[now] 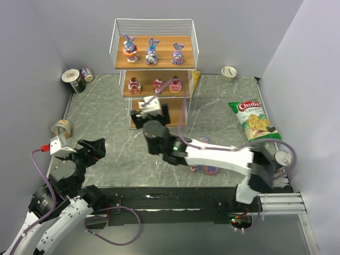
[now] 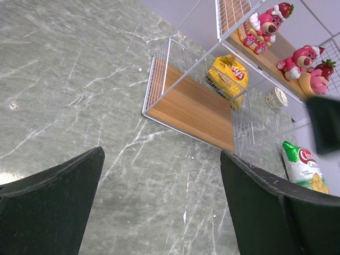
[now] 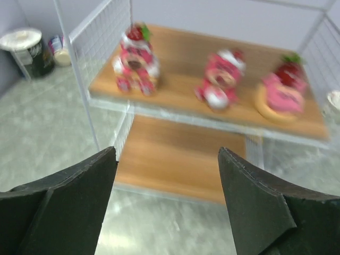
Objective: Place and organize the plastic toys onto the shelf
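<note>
Black left gripper (image 1: 89, 147) is hovering wide open and empty over the grey marbled table (image 1: 106, 106), with tiny purple plastic toys (image 1: 211, 170) lying beside the right arm (image 1: 218, 156). Beyond, the right gripper (image 3: 167, 154) is gaping empty before the white wire shelf (image 1: 190, 32), which is holding pink-red figures (image 1: 158, 85) midway and purple-blue bunnies (image 1: 152, 52) on top.

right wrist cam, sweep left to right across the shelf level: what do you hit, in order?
Dark white-lidded cup → small can → first pink toy → second pink toy → third pink toy → white cup at the right edge. All three toys stand on one shelf board.
</note>
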You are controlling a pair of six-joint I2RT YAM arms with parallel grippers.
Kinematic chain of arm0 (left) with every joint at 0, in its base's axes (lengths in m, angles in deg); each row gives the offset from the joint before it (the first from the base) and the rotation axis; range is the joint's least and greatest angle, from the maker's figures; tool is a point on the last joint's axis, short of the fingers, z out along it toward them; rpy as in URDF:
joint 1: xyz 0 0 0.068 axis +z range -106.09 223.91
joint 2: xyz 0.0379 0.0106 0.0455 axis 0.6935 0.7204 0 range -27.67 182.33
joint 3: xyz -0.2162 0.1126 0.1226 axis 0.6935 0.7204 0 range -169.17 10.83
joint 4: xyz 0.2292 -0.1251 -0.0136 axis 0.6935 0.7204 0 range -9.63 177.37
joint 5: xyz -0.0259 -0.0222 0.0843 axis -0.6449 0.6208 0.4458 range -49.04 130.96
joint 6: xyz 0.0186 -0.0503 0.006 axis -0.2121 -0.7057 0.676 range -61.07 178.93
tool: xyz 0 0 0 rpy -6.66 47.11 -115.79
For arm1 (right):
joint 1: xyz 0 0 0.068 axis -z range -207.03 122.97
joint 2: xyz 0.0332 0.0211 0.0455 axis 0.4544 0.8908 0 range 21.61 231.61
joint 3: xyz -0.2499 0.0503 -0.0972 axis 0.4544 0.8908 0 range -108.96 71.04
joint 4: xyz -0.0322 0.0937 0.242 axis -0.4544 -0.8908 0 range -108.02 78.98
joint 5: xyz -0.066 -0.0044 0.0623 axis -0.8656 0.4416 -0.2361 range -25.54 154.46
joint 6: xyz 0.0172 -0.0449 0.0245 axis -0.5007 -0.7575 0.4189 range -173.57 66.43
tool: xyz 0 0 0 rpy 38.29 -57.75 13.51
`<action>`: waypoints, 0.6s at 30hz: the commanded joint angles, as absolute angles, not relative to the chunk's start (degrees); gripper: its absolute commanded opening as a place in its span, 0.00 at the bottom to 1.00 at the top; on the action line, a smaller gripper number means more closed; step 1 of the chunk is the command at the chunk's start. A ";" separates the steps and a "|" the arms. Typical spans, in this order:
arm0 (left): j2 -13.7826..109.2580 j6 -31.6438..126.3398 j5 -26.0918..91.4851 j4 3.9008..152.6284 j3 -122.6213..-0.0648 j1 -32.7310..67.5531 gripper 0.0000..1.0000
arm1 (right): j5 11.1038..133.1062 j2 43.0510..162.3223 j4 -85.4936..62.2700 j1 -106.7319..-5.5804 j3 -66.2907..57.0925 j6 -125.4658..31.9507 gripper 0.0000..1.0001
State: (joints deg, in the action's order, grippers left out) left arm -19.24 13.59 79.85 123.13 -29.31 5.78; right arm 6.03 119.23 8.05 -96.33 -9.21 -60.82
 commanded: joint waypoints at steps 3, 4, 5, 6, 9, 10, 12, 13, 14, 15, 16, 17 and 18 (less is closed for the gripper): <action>-17.91 14.28 79.02 121.77 -30.22 5.59 0.96 | 5.49 98.27 -29.97 -97.17 0.34 -24.65 0.91; -17.65 14.45 79.01 121.68 -30.13 5.59 0.96 | 6.45 96.16 -33.05 -96.82 2.37 -20.57 1.00; -17.65 14.89 78.75 121.42 -30.22 5.59 0.96 | 6.72 92.40 -38.04 -96.55 4.48 -17.22 1.00; -17.65 15.16 78.14 121.24 -30.13 5.59 0.96 | 6.81 90.62 -39.65 -96.38 8.59 -11.62 1.00; -17.56 16.21 76.65 120.19 -29.87 5.59 0.96 | 9.00 84.99 -45.46 -94.97 15.30 -3.40 1.00; -17.56 16.65 76.03 119.75 -29.69 5.59 0.96 | 9.70 82.63 -46.08 -94.97 16.79 -2.34 1.00; -17.74 18.14 73.67 118.17 -29.25 5.59 0.96 | 11.55 80.24 -48.54 -94.97 20.40 1.43 1.00; -17.56 18.84 72.78 117.64 -28.99 5.59 0.96 | 12.08 78.05 -48.98 -94.88 21.63 2.40 1.00; -17.47 19.98 71.73 116.94 -28.73 5.59 0.96 | 13.13 76.99 -49.68 -94.71 23.64 4.50 1.00; -17.39 20.51 70.85 116.06 -28.64 5.59 0.96 | 13.66 75.93 -51.25 -94.62 24.53 5.57 0.99; -17.21 21.48 69.27 115.62 -28.38 5.59 0.96 | 14.10 74.27 -51.71 -94.53 25.24 5.84 0.98; -17.21 21.83 68.65 115.26 -28.37 5.59 0.96 | 14.54 73.38 -52.32 -94.01 26.38 6.71 0.97; -17.30 22.01 68.21 114.74 -28.29 5.59 0.96 | 15.41 72.76 -55.11 -93.83 26.65 7.68 0.95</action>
